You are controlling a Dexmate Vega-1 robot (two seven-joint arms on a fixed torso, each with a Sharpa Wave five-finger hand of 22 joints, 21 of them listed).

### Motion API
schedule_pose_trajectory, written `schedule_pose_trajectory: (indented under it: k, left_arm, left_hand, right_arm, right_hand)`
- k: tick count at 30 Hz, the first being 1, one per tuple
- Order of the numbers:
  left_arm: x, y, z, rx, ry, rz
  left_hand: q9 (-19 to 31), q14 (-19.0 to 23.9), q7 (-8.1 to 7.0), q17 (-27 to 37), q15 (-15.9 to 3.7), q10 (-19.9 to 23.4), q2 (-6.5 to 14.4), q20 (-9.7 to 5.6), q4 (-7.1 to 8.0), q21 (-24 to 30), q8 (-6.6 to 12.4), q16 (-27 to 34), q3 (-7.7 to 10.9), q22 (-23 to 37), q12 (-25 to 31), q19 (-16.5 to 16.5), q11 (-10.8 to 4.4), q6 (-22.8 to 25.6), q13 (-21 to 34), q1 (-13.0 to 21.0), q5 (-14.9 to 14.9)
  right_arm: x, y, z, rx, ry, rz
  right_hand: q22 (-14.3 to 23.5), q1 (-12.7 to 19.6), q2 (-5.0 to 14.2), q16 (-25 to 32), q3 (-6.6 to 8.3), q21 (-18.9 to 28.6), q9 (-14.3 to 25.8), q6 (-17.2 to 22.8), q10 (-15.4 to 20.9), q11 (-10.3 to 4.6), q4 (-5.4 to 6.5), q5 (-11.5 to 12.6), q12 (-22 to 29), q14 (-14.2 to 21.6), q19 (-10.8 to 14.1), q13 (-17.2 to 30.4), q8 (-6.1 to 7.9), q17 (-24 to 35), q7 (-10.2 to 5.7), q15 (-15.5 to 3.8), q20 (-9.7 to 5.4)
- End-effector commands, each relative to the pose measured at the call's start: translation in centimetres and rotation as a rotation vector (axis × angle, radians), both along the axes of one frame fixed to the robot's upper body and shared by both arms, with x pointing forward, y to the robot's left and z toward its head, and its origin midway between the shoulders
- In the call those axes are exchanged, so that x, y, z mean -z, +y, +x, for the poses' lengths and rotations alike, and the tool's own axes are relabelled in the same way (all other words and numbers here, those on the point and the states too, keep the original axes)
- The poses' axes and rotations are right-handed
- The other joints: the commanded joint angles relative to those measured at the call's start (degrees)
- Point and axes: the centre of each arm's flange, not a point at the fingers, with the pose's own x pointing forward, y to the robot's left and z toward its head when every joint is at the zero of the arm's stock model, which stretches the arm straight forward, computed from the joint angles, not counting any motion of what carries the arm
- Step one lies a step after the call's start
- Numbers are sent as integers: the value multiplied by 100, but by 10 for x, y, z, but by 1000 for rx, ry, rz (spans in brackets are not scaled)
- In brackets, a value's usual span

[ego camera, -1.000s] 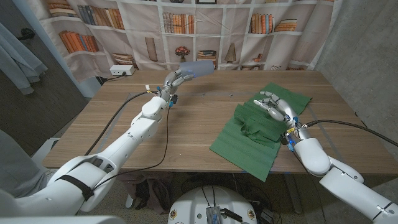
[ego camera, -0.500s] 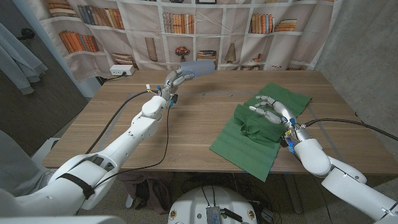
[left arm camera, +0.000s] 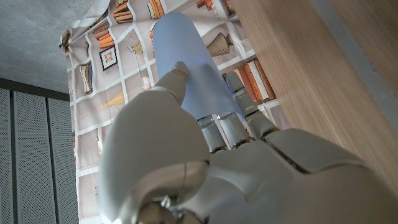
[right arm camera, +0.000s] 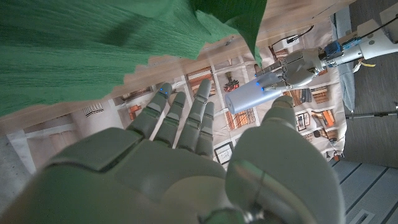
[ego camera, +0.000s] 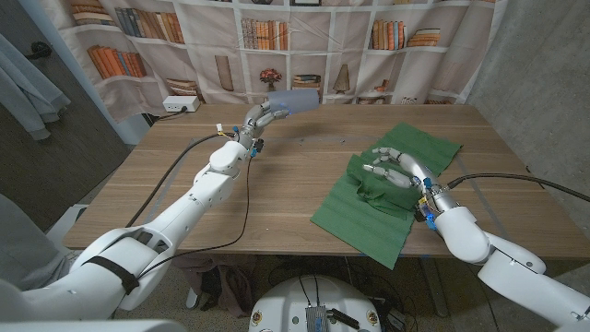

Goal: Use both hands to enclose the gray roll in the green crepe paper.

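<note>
The right hand point(ego camera: 398, 168) is sliding left over the crumpled green paper point(ego camera: 387, 189), fingers spread and holding nothing, while the left hand point(ego camera: 262, 117) keeps gripping the gray roll point(ego camera: 292, 100) above the table's far edge, so wrapping is not started.

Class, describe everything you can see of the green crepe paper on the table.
The green crepe paper is a dark green, finely ribbed sheet lying on the wooden table toward the robot's right. It is not smooth: its middle is bunched into folds, while the near part lies flatter and reaches a corner toward the table's front edge. The right hand is above the bunched part with fingers spread; contact cannot be told. The gray roll is far from it, held in the left hand.
</note>
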Motion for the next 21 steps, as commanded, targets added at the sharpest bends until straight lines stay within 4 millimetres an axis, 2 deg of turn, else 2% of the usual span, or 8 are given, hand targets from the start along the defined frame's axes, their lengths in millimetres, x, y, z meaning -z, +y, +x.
schedule_pose_trajectory:
  k: [1, 4, 10, 14, 21]
  left_arm:
    - [0, 2, -2, 7, 9, 0]
    - [0, 3, -2, 5, 7, 3]
    - [2, 6, -4, 6, 8, -6]
    - [3, 9, -5, 10, 2, -4]
    - [5, 11, -6, 6, 9, -11]
  left_hand:
    - [9, 6, -12, 29, -701, 36, 11, -128, 61, 42, 11, 14, 72, 2, 30, -28, -25, 34, 4, -7, 20]
    - [-2, 11, 0, 31, -700, 35, 10, -132, 60, 54, 17, 14, 72, -7, 28, -36, -25, 59, -5, -8, 19]
    - [-13, 7, 0, 36, -701, 52, 7, -132, 54, 89, 17, 8, 75, -30, 37, -48, -23, 53, -20, -4, 17]
    - [-22, 10, 1, 39, -701, 52, 3, -135, 52, 104, 21, 8, 74, -41, 40, -60, -24, 66, -24, -6, 16]
    - [-26, 7, -11, 44, -702, 43, 5, -134, 54, 140, 21, 4, 75, -64, 39, -72, -23, 51, -38, -10, 17]
  right_arm:
    - [0, 15, -5, 37, -16, -81]
    - [0, 18, -4, 35, -11, -82]
    - [2, 23, -2, 76, -10, -102]
    - [4, 27, -2, 105, -19, -118]
    - [8, 33, -1, 128, -10, -117]
  right_hand:
    - [7, -126, -11, 44, -47, 38, 36, 111, 119, -32, 50, 18, 64, 109, 105, 32, 46, 24, 10, -543, -9]
    - [8, -161, -18, 51, -61, 45, 41, 137, 152, -28, 68, 17, 84, 132, 127, 39, 57, 28, 26, -547, 0]
    - [8, 10, -32, 38, -15, 43, 51, 131, 142, -53, -22, 43, 97, 154, 137, 55, 59, 7, 24, -555, -7]
    - [9, 20, -67, 98, -29, 67, 60, 116, 169, -72, -26, 49, 123, 341, 209, 71, 54, 5, 35, -671, 16]
    - [10, 17, -97, 89, -43, 85, 66, 120, 204, -82, -25, 52, 149, 347, 267, 82, 55, 3, 53, -650, 14]
